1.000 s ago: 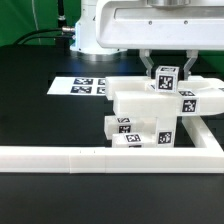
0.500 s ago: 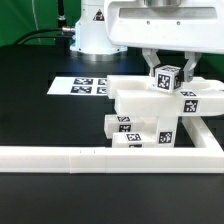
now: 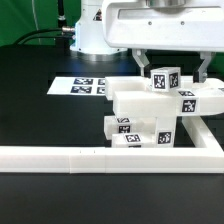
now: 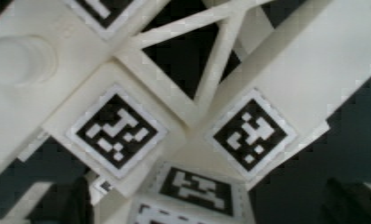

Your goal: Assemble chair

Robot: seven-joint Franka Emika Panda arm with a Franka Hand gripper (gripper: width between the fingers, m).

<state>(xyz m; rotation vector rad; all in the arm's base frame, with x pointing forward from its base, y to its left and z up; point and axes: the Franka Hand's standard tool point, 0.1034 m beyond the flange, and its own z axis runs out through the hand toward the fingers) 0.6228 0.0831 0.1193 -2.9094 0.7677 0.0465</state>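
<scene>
The partly built chair [image 3: 150,108] is a cluster of chunky white tagged pieces standing against the corner of the border rail at the exterior view's right. A square post [image 3: 165,78] with black-and-white tags sticks up from its top. My gripper [image 3: 174,64] hangs over that post, open, with one finger on each side and a gap to each. Up close in the wrist view, the post's tagged faces [image 4: 200,190] fill the picture between the dark fingers [image 4: 354,200], and other white chair pieces [image 4: 40,70] lie below.
The marker board [image 3: 84,87] lies flat on the black table at the exterior view's left of the chair. The long white L-shaped border rail [image 3: 90,156] runs along the front and turns back at the right. The robot's base [image 3: 90,35] stands behind.
The jaws have spread apart and let go of the tagged post, which stays upright on the chair pieces. The arm itself has barely moved.
</scene>
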